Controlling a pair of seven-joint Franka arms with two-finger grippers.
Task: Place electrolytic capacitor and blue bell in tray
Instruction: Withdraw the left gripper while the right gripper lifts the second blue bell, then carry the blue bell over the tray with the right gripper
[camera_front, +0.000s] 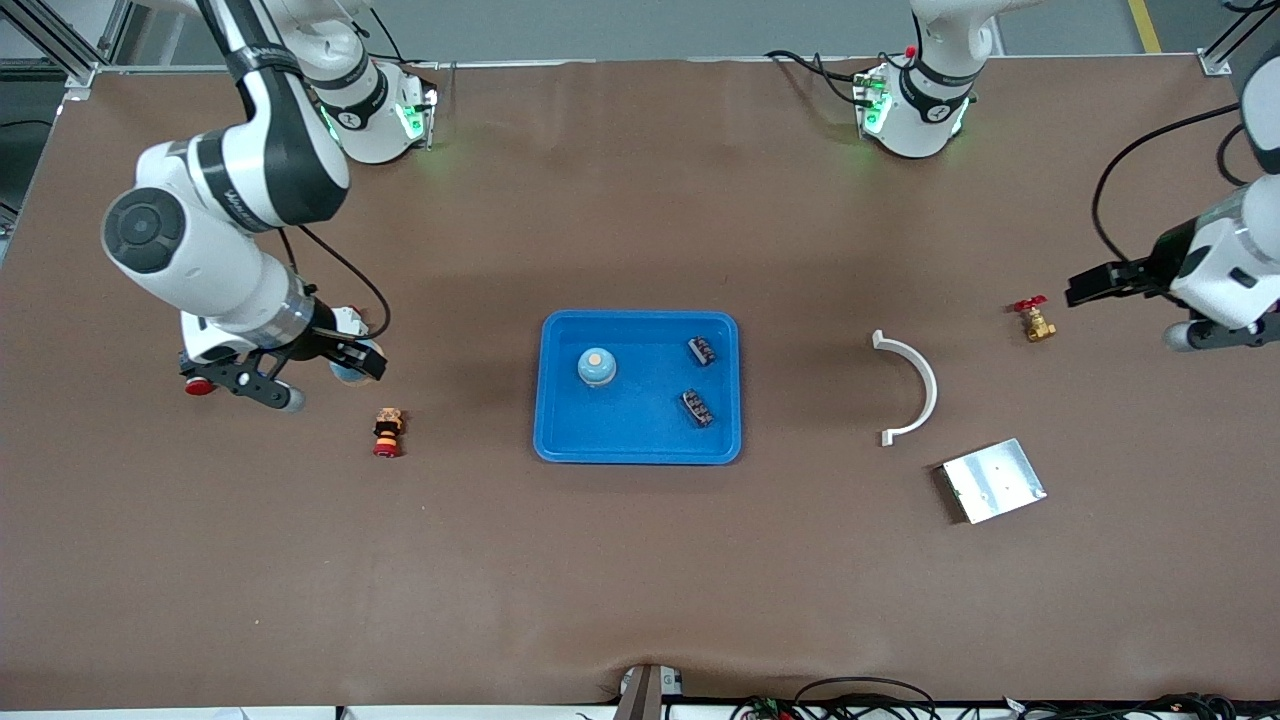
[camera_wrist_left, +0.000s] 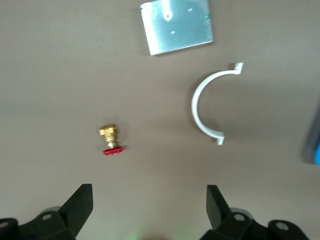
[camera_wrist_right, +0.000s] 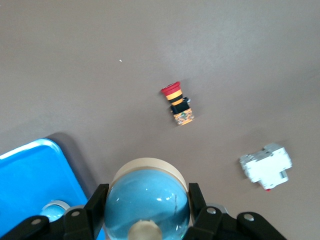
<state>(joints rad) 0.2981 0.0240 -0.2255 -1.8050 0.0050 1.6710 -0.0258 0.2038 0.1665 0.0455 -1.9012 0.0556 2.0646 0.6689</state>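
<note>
Tray (camera_front: 560, 440) sits at mid-tabletop, bright blue, and I see a blue bell (camera_front: 597, 367) with a tan button standing inside it toward the right arm's end. Two small dark ribbed parts lie in the tray toward the left arm's end, one (camera_front: 702, 350) farther from the front camera than the other (camera_front: 697, 407); I cannot tell whether either is the electrolytic capacitor.

My right pincer (camera_front: 345, 362) hangs over the tabletop (camera_front: 640, 580) between the tray and the right arm's end, its fingers (camera_wrist_right: 97, 202) clamped on a second blue bell (camera_wrist_right: 149, 200), dome up in the right wrist view. A red-capped push button (camera_front: 387, 432) lies on its side near it, nearer the front camera. A white block (camera_wrist_right: 266, 166) shows in the right wrist view.

My left pincer (camera_front: 1095, 282) hovers toward the left arm's end, fingers (camera_wrist_left: 80, 205) spread wide with nothing between them. A brass valve (camera_front: 1034, 320) with a red handle lies just beside it. A white curved clip (camera_front: 912, 388) and a silver plate (camera_front: 994, 480) lie between valve and tray.
</note>
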